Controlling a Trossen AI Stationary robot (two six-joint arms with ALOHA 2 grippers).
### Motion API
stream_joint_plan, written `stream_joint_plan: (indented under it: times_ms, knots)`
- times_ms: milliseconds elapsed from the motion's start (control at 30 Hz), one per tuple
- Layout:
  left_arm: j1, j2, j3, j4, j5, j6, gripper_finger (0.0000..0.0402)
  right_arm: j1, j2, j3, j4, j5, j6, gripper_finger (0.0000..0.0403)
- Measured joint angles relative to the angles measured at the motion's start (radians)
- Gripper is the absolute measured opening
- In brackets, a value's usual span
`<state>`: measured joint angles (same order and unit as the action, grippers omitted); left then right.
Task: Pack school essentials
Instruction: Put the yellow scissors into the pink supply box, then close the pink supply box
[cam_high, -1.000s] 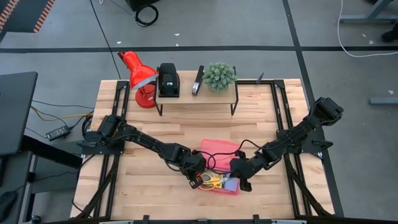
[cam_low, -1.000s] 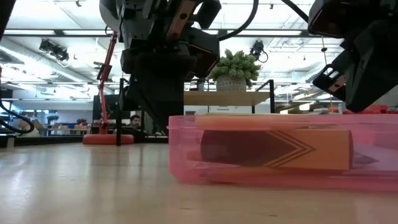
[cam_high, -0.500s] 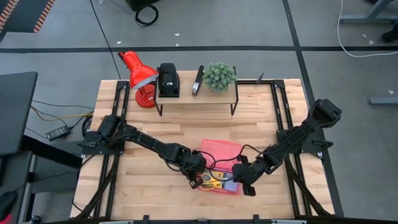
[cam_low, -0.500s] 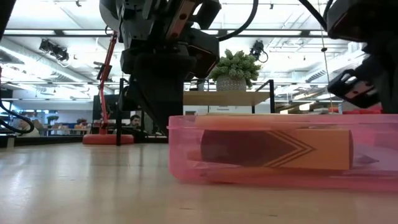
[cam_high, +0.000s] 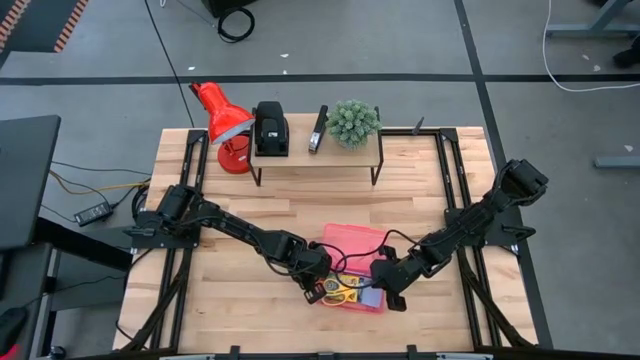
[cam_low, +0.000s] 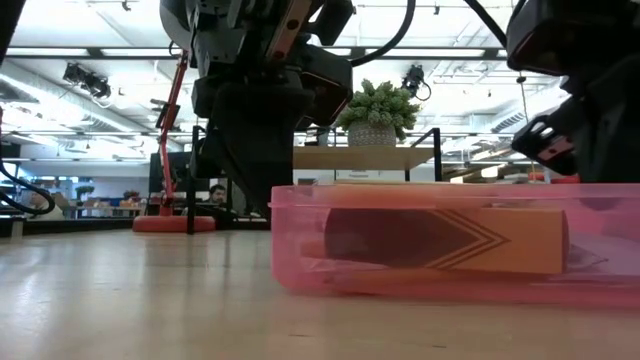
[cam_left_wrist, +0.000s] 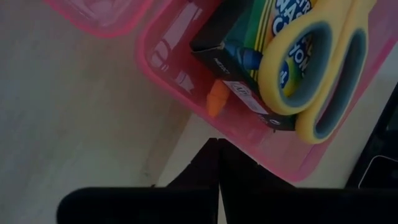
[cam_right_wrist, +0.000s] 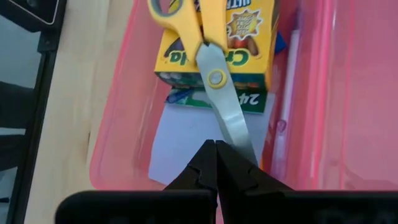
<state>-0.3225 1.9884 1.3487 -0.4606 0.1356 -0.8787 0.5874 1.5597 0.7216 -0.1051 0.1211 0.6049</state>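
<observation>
While both claws hang closed | scissors (cam_right_wrist: 214, 74) inside pink case (cam_right_wrist: 121, 106) rim

The yellow-handled scissors (cam_right_wrist: 208, 43) lose their handle loops past the right wrist picture's edge; the yellow-green cardboard crayon box (cam_left_wrist: 261, 59) lies partly under them.

Both tools hang at the pink box (cam_high: 352, 270): left tool (cam_high: 318, 283) just outside, right tool (cam_high: 384, 290) above

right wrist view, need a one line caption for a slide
Shut right gripper above pink box holding yellow scissors on a crayon box.
</observation>
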Motion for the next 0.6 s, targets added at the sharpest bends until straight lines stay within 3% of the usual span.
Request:
stream_joint_plan:
  times_ms: [133,433,533,600]
  knots:
    - [0.0,0.0,0.0,0.0,0.001,0.001,0.0006,-0.021,0.0,0.0,0.008,-0.017,-0.007,0.0006]
    - [0.0,0.0,0.0,-0.001,0.002,0.012,0.0019,-0.029,-0.066,0.023,0.044,-0.161,0.019,0.0006]
    - [0.0,0.0,0.0,-0.001,0.001,0.013,0.0012,-0.029,-0.143,0.03,0.032,-0.139,0.019,0.0006]
    - [0.003,0.0,0.0,-0.001,0.001,0.013,0.0009,-0.029,-0.204,0.031,-0.011,-0.066,0.019,0.0006]
